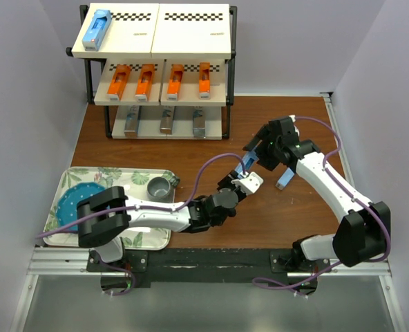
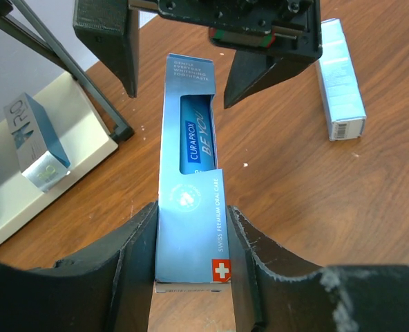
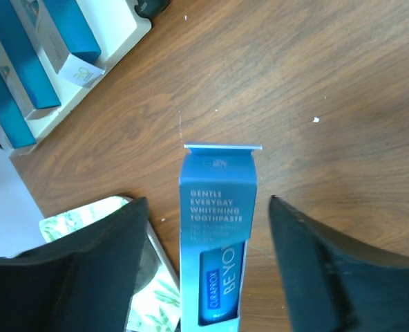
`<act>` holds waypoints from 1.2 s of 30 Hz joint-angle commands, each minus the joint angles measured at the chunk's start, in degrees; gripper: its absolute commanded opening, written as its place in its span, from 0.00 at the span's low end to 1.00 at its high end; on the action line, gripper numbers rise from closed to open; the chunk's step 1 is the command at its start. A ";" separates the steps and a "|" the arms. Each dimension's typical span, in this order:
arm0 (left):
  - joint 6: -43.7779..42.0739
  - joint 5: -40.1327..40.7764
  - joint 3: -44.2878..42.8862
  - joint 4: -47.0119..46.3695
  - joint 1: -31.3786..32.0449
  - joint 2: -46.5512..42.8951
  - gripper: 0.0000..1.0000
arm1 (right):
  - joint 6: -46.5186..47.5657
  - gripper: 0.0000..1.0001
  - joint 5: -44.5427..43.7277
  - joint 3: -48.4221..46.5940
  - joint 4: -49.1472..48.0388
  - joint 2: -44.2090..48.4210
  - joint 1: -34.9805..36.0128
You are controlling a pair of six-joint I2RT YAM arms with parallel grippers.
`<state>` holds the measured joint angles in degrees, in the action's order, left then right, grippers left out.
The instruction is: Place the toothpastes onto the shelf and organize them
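1. A spare light blue box [image 2: 339,79] lay flat on the wood just to the right of the right gripper [image 3: 208,204], apart from it.
2. A leaf-patterned tray [image 1: 121,176] sat at the near left, carrying a round blue plate [image 1: 73,200] and a grey cup [image 1: 159,187], and the left arm passed along its near side.
3. The shelf [image 1: 191,34] stood at the far left. One light blue box [image 1: 96,29] sat on its top board, four orange boxes [image 1: 119,81] on the middle tier and three metallic boxes [image 1: 131,123] on the bottom.
4. The left arm stretched low from its base toward the table's middle. The left gripper [image 2: 192,214] was clenched on the near end of the held toothpaste box [image 2: 191,152], a light blue one between the two grippers.
5. The right arm bent in from the right, elbow raised and wrist angled down. Its fingers [image 3: 308,263] stood spread on either side of the box's far end with a gap on each side, so it was released.
6. The held box was clear of the wood.
7. The table [image 1: 191,149] was brown wood grain, with pale lavender walls on three sides.
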<state>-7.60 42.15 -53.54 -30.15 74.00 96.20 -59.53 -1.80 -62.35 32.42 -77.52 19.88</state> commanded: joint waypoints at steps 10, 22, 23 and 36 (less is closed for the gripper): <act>7.16 -6.90 3.53 5.27 -6.65 -13.75 0.00 | 14.25 0.98 -7.33 -9.09 -1.58 4.21 0.07; 6.29 -23.42 -9.98 20.91 -20.63 -22.72 0.00 | 26.65 0.98 -15.50 -4.64 -8.33 17.11 -0.01; 5.84 -25.69 -11.40 21.88 -21.43 -22.99 0.00 | 27.00 0.98 -16.03 -3.84 -9.04 18.09 0.16; 2.15 -33.63 -45.31 39.73 -34.34 -16.05 0.00 | 29.03 0.98 -20.61 2.49 -6.24 25.21 0.16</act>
<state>-3.25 10.55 -88.99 6.66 43.51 78.17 -31.38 -20.38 -61.32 25.34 -54.22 19.92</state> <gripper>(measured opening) 0.452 0.983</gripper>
